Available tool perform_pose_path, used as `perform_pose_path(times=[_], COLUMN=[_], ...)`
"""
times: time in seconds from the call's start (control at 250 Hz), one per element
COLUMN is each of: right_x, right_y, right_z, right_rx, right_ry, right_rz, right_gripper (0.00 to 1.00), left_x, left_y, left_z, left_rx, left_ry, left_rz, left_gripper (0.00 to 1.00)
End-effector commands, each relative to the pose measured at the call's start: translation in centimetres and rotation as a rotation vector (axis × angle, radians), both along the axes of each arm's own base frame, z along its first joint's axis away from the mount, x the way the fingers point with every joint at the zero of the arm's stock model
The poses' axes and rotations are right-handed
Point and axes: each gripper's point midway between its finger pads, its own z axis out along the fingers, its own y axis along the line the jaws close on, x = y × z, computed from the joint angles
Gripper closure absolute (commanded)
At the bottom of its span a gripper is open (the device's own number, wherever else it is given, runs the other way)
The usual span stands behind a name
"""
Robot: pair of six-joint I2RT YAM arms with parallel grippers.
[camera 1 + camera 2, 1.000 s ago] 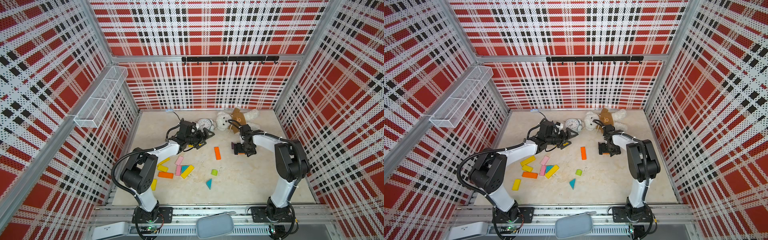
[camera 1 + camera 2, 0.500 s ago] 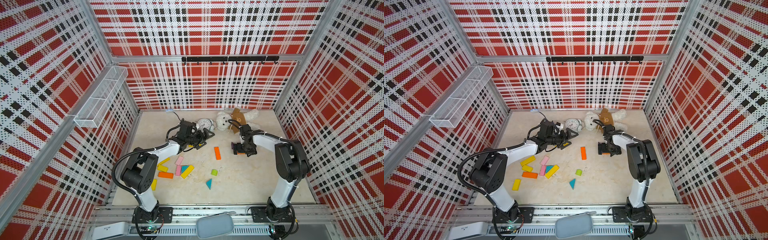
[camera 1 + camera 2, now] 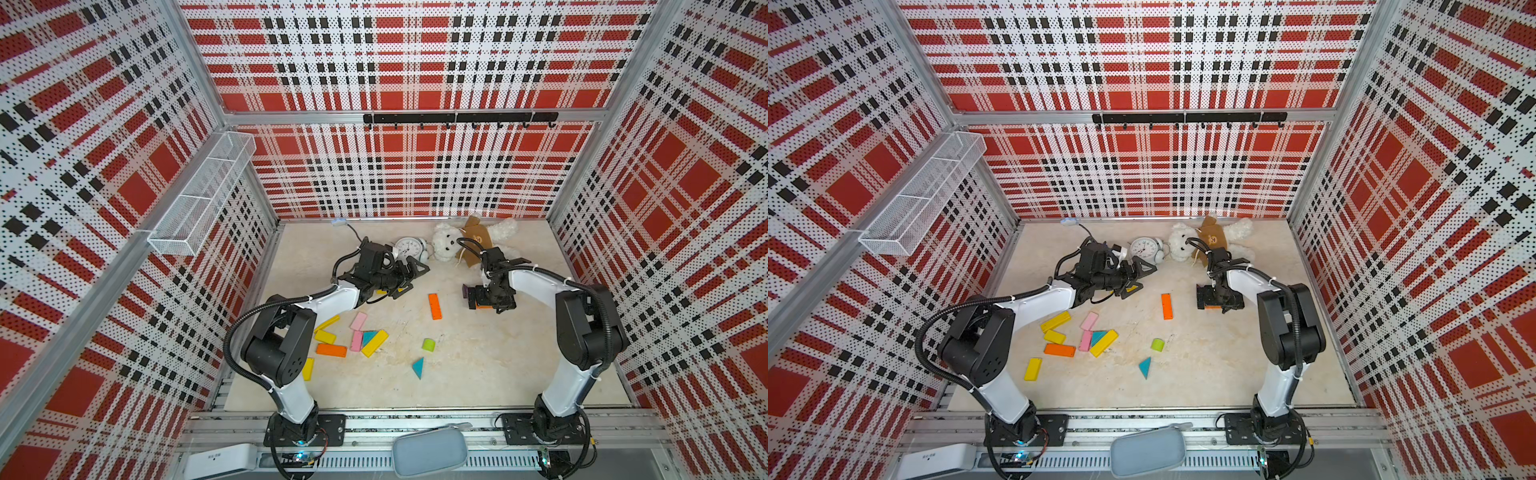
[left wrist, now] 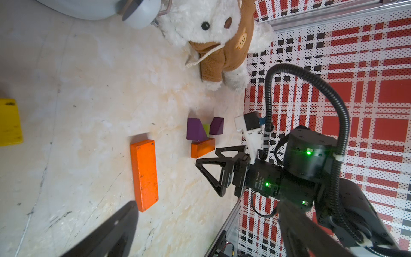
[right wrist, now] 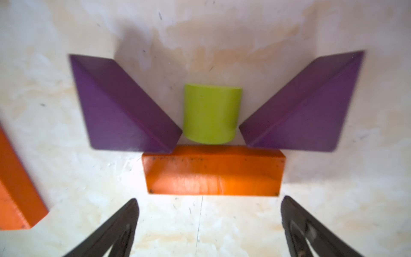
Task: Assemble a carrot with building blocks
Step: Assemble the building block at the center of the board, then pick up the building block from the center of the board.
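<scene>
Right claw (image 5: 210, 202) is apart w/ nothing in it. In its wrist view the fingers (image 5: 117, 227) stop just short of the short orange block (image 5: 213, 171), not touching it. That block lies flat on the counter (image 5: 222, 33). A lime stub (image 5: 211, 113) butts against its long edge, the one away from the claw. Purple triangle (image 5: 124, 106) and second purple triangle (image 5: 307, 111) flank the stub, slanting outward, each w/ a corner at the orange block's edge. In both top views this group is mostly hidden under the right claw, on the right side of the counter, nr the teddy bear (image 3: 446, 245).

Long orange bar (image 3: 434, 306) lies alone btwn the two arms, beside the group but apart from it.

Left claw (image 3: 409, 279) is also apart and empty, held over the counter nr the white clock (image 3: 409, 248). Small yellow block (image 4: 9, 122) lies just beside it, not gripped.

Other blocks lie loose at front left, by the left arm:
- yellow bar (image 3: 327, 323) and short yellow bar (image 3: 325, 336)
- pink bar (image 3: 358, 321) and second pink bar (image 3: 356, 341)
- teal triangle (image 3: 367, 336), wedged btwn the second pink bar and slanted yellow bar (image 3: 375, 343)
- flat orange bar (image 3: 331, 350)
- last yellow bar (image 3: 308, 368), nearest the arm's base

Second lime stub (image 3: 428, 344) and second teal triangle (image 3: 418, 368) sit apart from the pile, toward mid-counter.
</scene>
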Motion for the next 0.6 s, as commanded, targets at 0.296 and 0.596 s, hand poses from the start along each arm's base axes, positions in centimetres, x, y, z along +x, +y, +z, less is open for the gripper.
perform_pose_path(times=[0.296, 0.596], right_x=[-1.7, 1.3], right_y=[6.5, 15.8], right_z=[7.7, 4.3], right_rx=[0.058, 0.130], right_ry=[-0.144, -0.111], right_rz=[0.132, 0.251], right_gripper=[0.07, 0.13], left_x=[3.2, 7.1], left_y=[4.0, 12.2], left_z=[2.2, 3.3], left_rx=[-0.025, -0.005], left_ry=[-0.054, -0.086], left_rz=[0.105, 0.297], left_gripper=[0.01, 0.01])
